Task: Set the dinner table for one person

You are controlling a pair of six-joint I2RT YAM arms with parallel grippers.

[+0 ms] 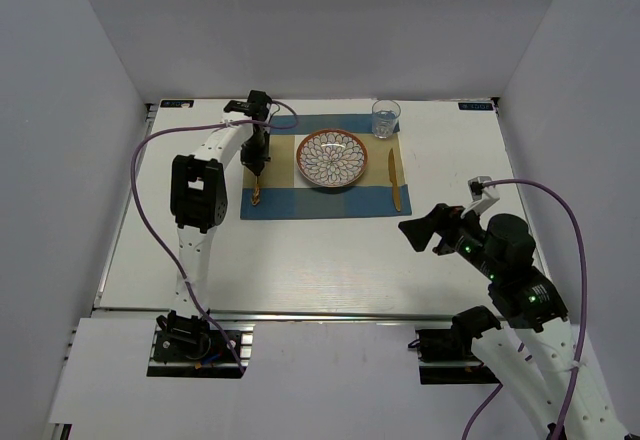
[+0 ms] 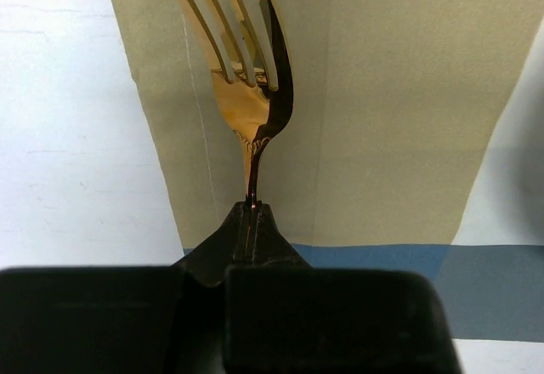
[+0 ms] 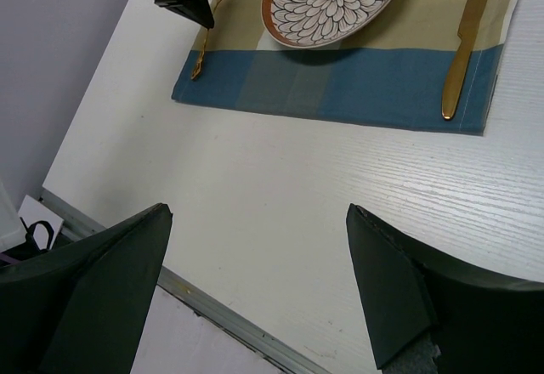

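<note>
Left wrist view: left gripper [image 2: 252, 212] pinched tight on the fork [image 2: 246, 102], tines pointing far, low over the placemat [image 2: 382, 136]. It sits left of the plate [image 1: 331, 158], the proper fork side, mirroring the knife [image 1: 393, 180]. Right gripper [image 3: 257, 221] gapes empty over the dinner table [image 1: 300, 260], near right.

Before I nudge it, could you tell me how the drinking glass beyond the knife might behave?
The glass looks clear and smooth, so it is probably slippery and fragile. It stands upright at the far corner of the placemat, so a high push might tip it.
</note>
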